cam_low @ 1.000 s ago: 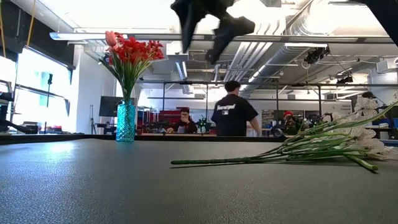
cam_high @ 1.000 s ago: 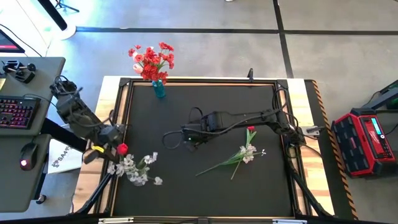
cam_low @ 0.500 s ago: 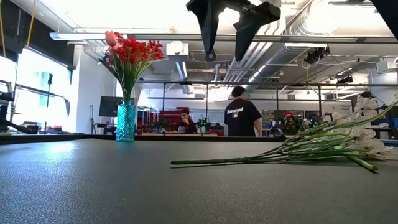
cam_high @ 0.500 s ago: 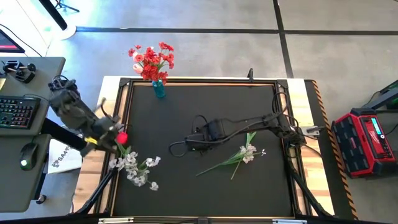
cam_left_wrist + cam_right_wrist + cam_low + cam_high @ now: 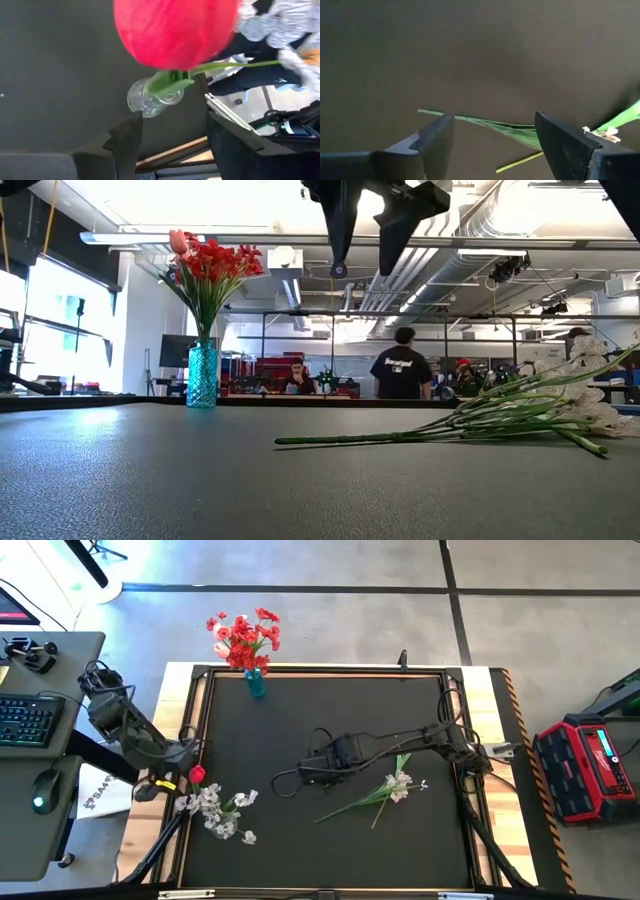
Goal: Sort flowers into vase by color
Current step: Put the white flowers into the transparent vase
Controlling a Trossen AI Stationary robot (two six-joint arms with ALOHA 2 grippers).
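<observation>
A red tulip-like bud [image 5: 175, 32] fills the view above the left hand [image 5: 172, 137], whose dark fingers [image 5: 125, 142] stand apart. Its green stem [image 5: 225, 65] runs toward white blossoms [image 5: 285, 25], over the dark desk [image 5: 50, 75] near its wooden edge.

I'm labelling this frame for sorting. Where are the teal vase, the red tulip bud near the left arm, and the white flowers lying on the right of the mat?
teal vase [image 5: 256, 683], high view, on its glass body.
red tulip bud [image 5: 197, 775], high view, on the bloom.
white flowers [image 5: 399, 785], high view, on the blossom cluster.
</observation>
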